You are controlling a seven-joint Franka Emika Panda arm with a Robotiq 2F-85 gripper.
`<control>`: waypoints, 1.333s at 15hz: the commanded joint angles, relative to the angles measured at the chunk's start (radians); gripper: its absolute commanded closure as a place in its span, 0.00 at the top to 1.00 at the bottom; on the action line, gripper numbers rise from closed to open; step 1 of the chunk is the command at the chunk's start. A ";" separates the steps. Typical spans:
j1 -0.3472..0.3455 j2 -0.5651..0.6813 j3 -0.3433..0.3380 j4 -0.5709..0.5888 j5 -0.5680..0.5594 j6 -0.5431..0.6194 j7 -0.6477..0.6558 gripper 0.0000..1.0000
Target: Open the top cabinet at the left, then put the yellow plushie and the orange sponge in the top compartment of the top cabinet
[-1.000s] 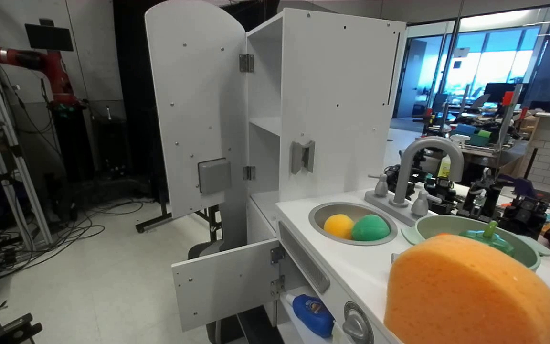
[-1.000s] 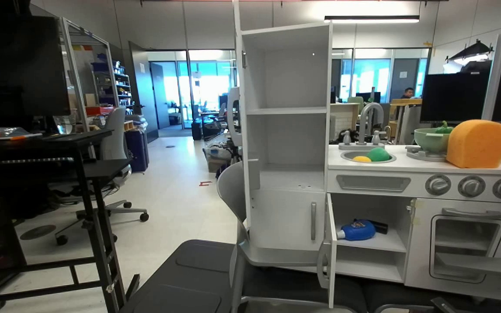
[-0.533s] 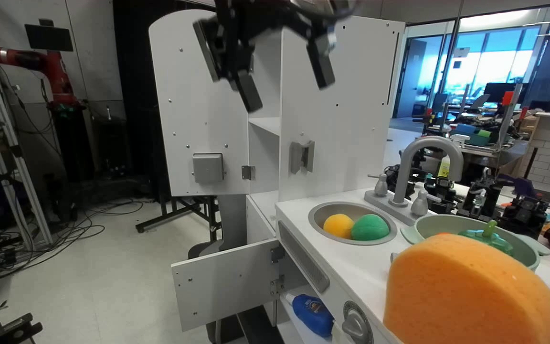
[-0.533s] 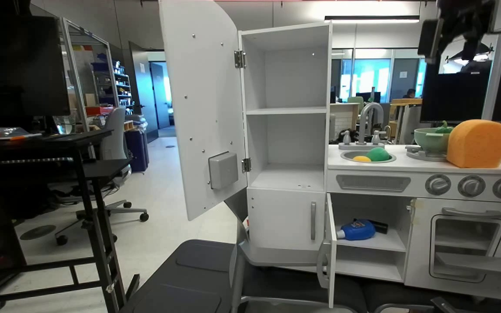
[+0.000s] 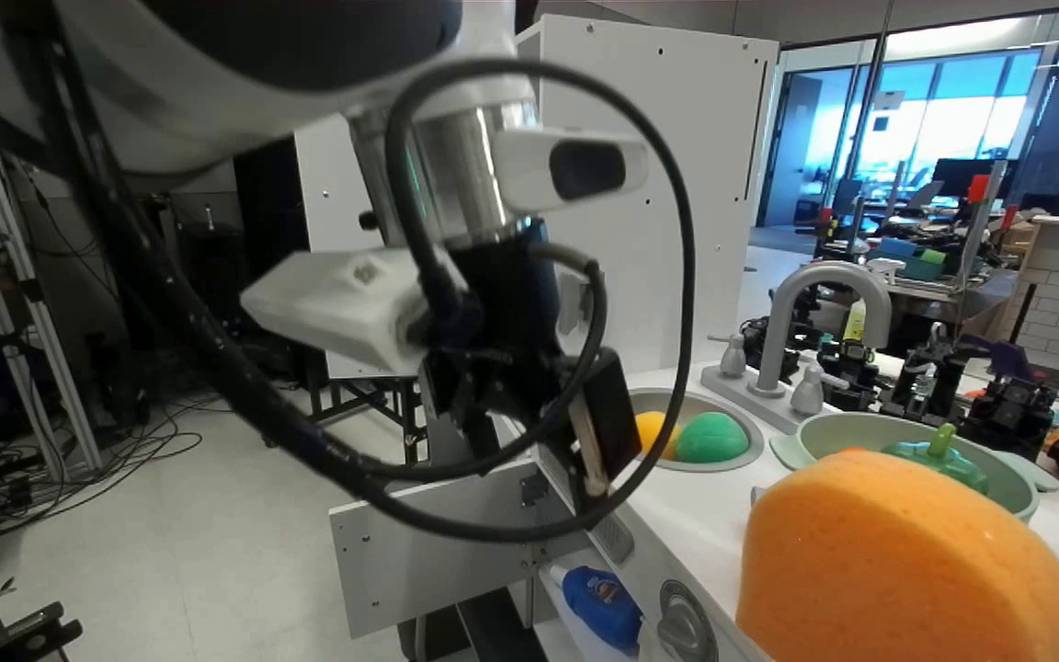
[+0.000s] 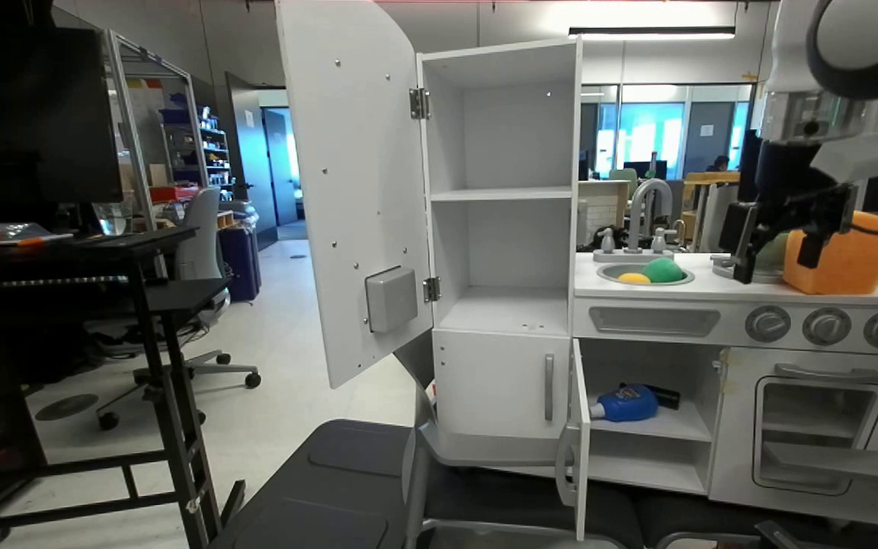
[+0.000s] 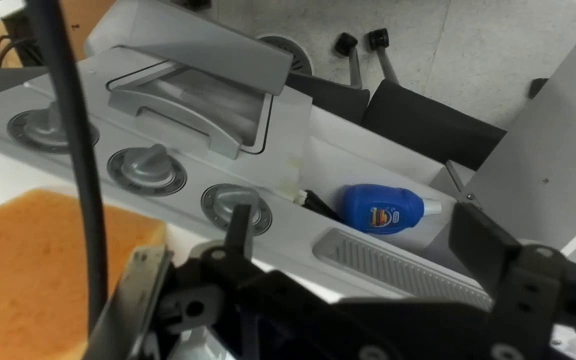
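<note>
ok so driving this from afar, my gripper (image 6: 777, 268) is released, jaws spread wide, with the tips hanging near the front edge of the white counter (image 5: 704, 515). The orange sponge (image 5: 906, 561) stands dome-up on that counter, its base close to the front lip, just beside a mint two-handled pot (image 5: 870, 430). In an exterior view a finger (image 6: 812, 248) overlaps the sponge, though I can't tell how far apart they are in depth. The sponge fills a corner of the wrist view, so that side looks tight, and a black cable (image 5: 690, 267) loops wide in front of the arm (image 5: 254, 119).

Yellow plushie (image 6: 635, 279) sits down inside the round sink (image 5: 695, 402) next to a green rounded toy (image 5: 713, 438), with the rim all around and the faucet (image 5: 778, 336) arching up behind.

The top cabinet (image 6: 506, 252) has its arch-topped door (image 6: 359, 191) standing way out to the side, so I see the full front of the top compartment (image 6: 515, 130) down to its bottom edge. The low door (image 5: 419, 570) juts out below the counter.

For text, the blue toy bottle (image 7: 380, 209) lying on the low shelf (image 6: 687, 428) has an orange-yellow logo and a tiny round emblem, lettering too small for me to read. Stove knobs (image 7: 150, 170) carry dial marks, same problem
</note>
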State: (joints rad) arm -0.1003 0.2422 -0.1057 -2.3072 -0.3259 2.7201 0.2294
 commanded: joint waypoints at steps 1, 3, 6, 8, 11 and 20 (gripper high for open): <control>0.030 0.145 -0.017 0.081 0.085 0.069 0.035 1.00; 0.048 0.184 -0.014 0.146 0.140 0.042 0.045 1.00; 0.050 0.228 -0.016 0.259 0.221 -0.012 0.047 1.00; 0.026 0.268 -0.015 0.316 0.263 -0.002 0.027 1.00; 0.065 0.327 -0.024 0.403 0.275 -0.028 0.075 1.00; 0.115 0.571 -0.037 0.729 0.295 -0.207 0.169 1.00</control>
State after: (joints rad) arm 0.0104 0.7233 -0.1300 -1.7322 -0.0698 2.5792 0.3941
